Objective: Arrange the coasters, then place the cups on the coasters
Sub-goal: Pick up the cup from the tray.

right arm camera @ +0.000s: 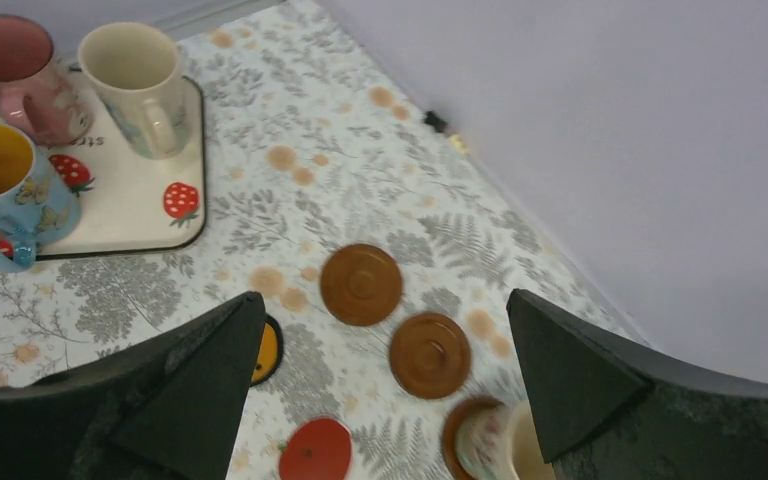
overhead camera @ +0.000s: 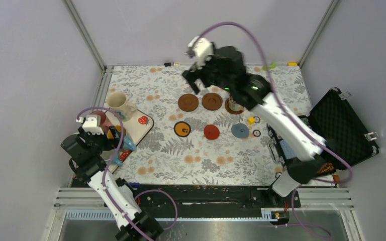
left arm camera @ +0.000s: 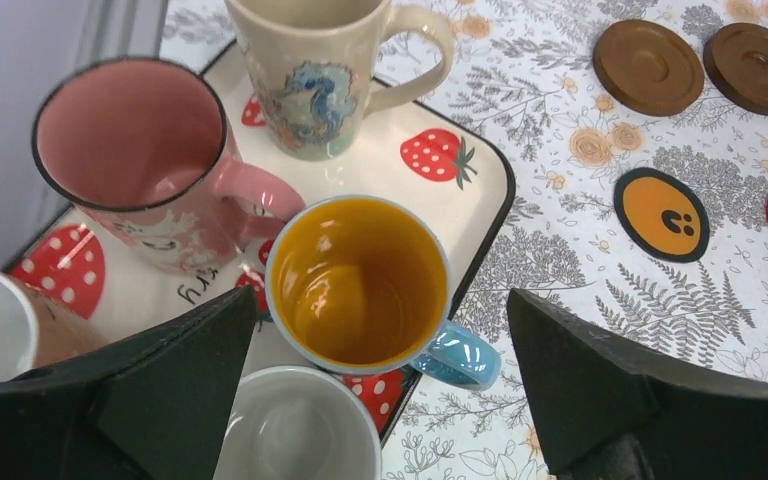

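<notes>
Six coasters lie in two rows on the floral cloth: brown point(overhead camera: 188, 102), brown point(overhead camera: 212, 101) and a third brown one point(right arm camera: 455, 430) under a cream printed cup point(right arm camera: 495, 445); in front lie orange point(overhead camera: 182, 128), red point(overhead camera: 211, 132) and grey-blue point(overhead camera: 240, 131). My right gripper point(overhead camera: 193, 80) point(right arm camera: 385, 310) hangs open and empty above the back row, left of that cup. On the strawberry tray point(left arm camera: 380, 190) stand a blue cup with yellow inside point(left arm camera: 360, 280), a pink cup point(left arm camera: 130, 150), a cream cup point(left arm camera: 310, 80) and a white cup point(left arm camera: 295, 430). My left gripper point(left arm camera: 380, 320) hovers open over the blue cup.
An open black case point(overhead camera: 344, 125) lies at the right edge of the cloth, beside the right arm. Small dark rings point(overhead camera: 257, 133) and a small yellow piece point(overhead camera: 251, 120) lie near the grey-blue coaster. Metal frame posts stand at the back corners.
</notes>
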Action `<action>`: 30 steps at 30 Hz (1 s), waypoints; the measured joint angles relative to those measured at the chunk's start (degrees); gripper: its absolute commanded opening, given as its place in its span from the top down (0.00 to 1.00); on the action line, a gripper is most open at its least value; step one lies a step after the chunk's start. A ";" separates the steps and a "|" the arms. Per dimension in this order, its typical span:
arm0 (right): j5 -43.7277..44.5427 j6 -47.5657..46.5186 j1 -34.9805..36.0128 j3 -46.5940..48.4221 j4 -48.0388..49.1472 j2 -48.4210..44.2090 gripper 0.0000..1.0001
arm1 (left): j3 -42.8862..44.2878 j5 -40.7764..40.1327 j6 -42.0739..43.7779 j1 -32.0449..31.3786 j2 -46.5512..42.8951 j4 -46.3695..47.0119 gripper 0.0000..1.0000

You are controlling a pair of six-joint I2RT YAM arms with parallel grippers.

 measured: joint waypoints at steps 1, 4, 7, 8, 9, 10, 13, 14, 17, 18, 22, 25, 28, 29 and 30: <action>-0.42 -0.02 1.27 3.43 -1.01 4.07 0.00 | 0.13 0.87 0.46 0.74 1.75 -0.59 0.01; -1.55 -0.28 4.22 14.36 -4.66 18.82 0.00 | 0.48 3.54 1.99 3.93 5.62 -2.29 0.01; -3.87 -0.79 6.78 26.88 -11.63 35.63 0.00 | 0.50 5.22 3.02 5.88 6.23 -3.69 0.01; -4.61 -0.90 7.23 29.14 -12.83 39.04 0.00 | 0.52 5.66 3.26 6.10 5.99 -3.85 0.01; -5.73 -1.03 7.78 32.48 -15.23 43.41 0.00 | 0.52 5.97 3.43 6.23 5.60 -3.91 0.01; -6.73 -1.16 8.20 34.99 -16.94 46.84 0.00 | 0.52 6.25 3.58 6.23 5.09 -3.91 0.01; -9.35 -1.42 9.09 38.60 -20.31 53.46 0.00 | 0.52 6.99 4.00 6.23 3.41 -3.89 0.01; -10.12 -1.40 9.27 38.64 -21.00 54.34 0.00 | 0.52 7.21 4.11 6.25 3.04 -3.89 0.01; -12.17 -1.05 9.42 38.64 -22.12 55.41 0.00 | 0.52 8.57 4.96 6.25 1.73 -3.93 0.01; -12.90 -0.76 9.40 38.64 -22.10 55.41 0.00 | 0.52 9.09 5.51 6.25 1.70 -4.11 0.01; -17.33 0.28 9.35 40.30 -22.80 55.45 0.00 | 0.52 10.91 7.89 6.25 1.73 -6.36 0.01; -20.90 0.70 9.35 41.55 -24.02 55.45 0.00 | 0.52 11.13 8.48 6.25 1.68 -7.21 0.01; -21.88 0.83 9.35 39.63 -23.93 54.88 0.00 | 0.68 4.79 3.34 6.32 1.27 -3.43 0.01; -21.66 0.81 9.35 36.96 -23.52 53.92 0.00 | 1.01 1.81 1.77 6.51 1.18 -2.25 0.01; -21.31 0.74 9.35 34.03 -23.28 52.83 0.00 | 1.88 -1.29 0.02 7.08 1.07 -1.27 0.02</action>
